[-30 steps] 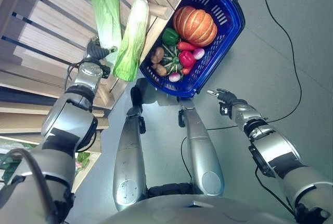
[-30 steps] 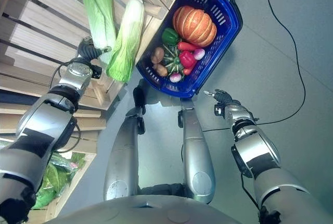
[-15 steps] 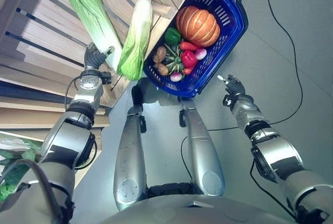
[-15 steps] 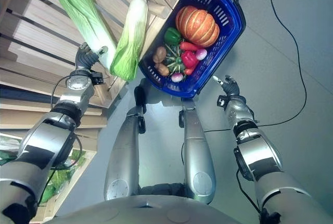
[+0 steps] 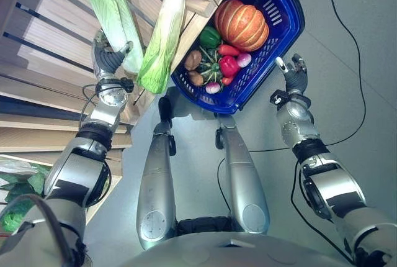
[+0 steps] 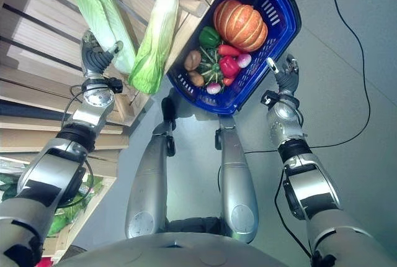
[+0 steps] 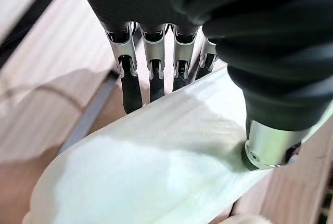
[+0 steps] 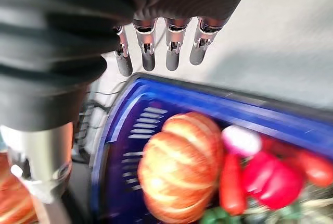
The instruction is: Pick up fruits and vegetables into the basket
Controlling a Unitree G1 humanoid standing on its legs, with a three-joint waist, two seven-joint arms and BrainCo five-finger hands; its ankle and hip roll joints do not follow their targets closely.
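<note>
Left hand [image 5: 107, 59] up at the slatted wooden shelf [image 5: 43, 37], fingers [image 7: 131, 86] and thumb curled round the pale stalk end of a napa cabbage [image 5: 110, 7], holding it. Green leafy end of that cabbage pointing toward the shelf's far edge. Pale stalk pressed between fingertips and thumb in the left wrist view, wooden slats showing behind.

A second napa cabbage [image 5: 162, 40] just beside the first, lying along the shelf's front edge, white stalk end up by the wooden rail, green leaves hanging down past the edge toward the blue basket [image 5: 286, 36].

Blue basket on the grey floor [image 5: 353, 93], up against the shelf's front corner, black handle at its far rim. Inside, already loaded: an orange pumpkin [image 5: 242, 24] at the far end, a green pepper [image 5: 209, 36] beside it near the shelf-side wall, a red pepper [image 5: 229, 66] in the middle, a long red chilli [image 5: 229, 49] between pumpkin and red pepper, a pink-white radish [image 5: 244, 59] touching the red pepper, a striped green squash [image 5: 209, 68], two brown potatoes [image 5: 193, 60] near the shelf-side wall, another radish [image 5: 213, 87] at the near end.

Right hand [image 5: 293, 74] raised just outside the basket's open-floor rim, empty, fingers [image 8: 147, 51] straight and relaxed, holding nothing. Basket rim, pumpkin and red pepper visible past the fingertips in the right wrist view.
</note>
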